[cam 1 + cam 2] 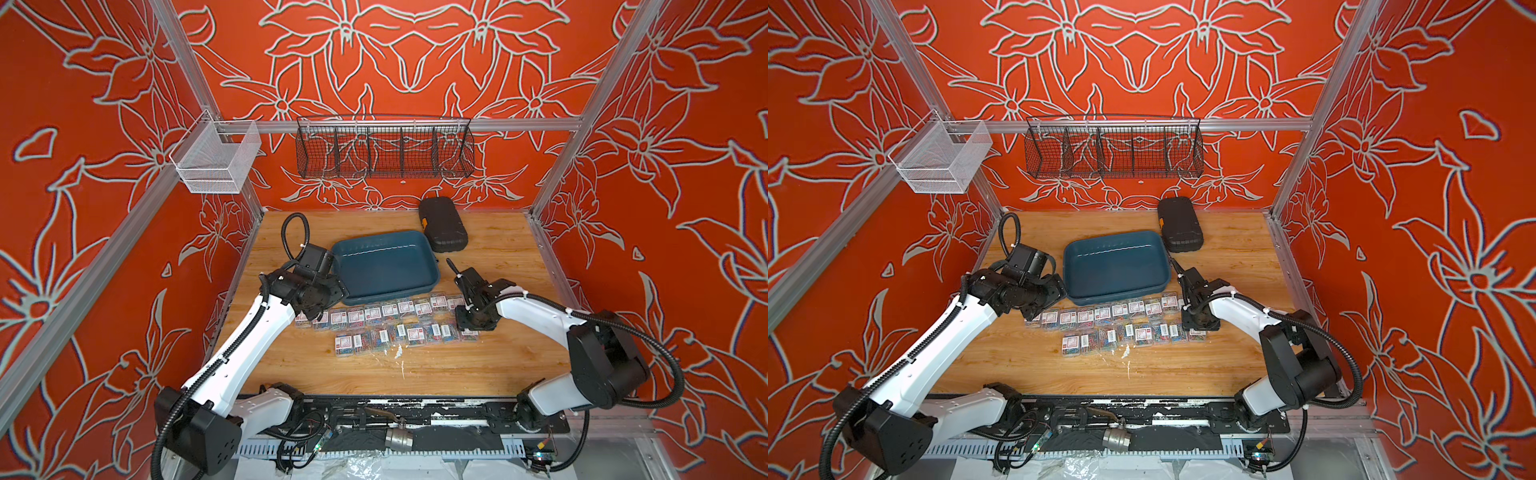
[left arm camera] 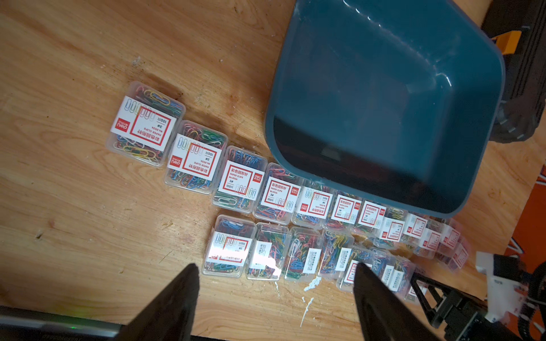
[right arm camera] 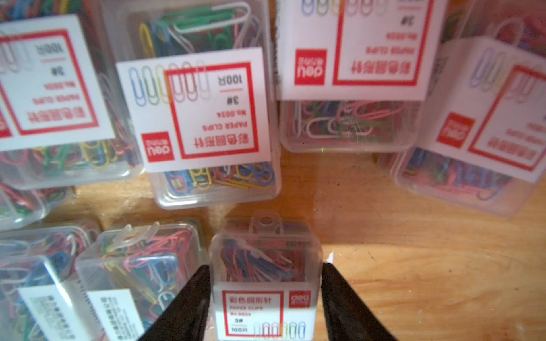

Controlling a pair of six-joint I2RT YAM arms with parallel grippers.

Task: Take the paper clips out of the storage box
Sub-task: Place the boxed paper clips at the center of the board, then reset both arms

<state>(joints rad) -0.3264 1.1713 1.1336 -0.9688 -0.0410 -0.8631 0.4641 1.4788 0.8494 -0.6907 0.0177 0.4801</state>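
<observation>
While the storage box [image 1: 384, 266] stands empty at the middle of the bench [image 1: 498, 249], the paper clips [image 1: 386, 320] all lie outside it, set in two rows on the wood along its near wall. They are small clear boxes of coloured clips. The far row lies just beside that wall, and the near row is shorter and begins further to the right. Most boxes show a white-and-red label upward, while several in the near row show a plain printed label instead.

The left hand [image 2: 274, 267] is released. Its two dark fingers [image 2: 177, 295] stand wide apart with nothing between them, above the left part of the rows.

The right hand [image 3: 263, 265] is low over the right end of the near row. One box [image 3: 266, 280] sits on the bench between its fingers [image 3: 189, 301], which lie close against both side walls. Whether they press on it or stand just clear cannot be told.

A black hard case [image 1: 442, 224] lies just beside the far right corner of the storage box. A black wire basket [image 1: 384, 147] and a white mesh basket [image 1: 216, 162] hang from the rails above.
</observation>
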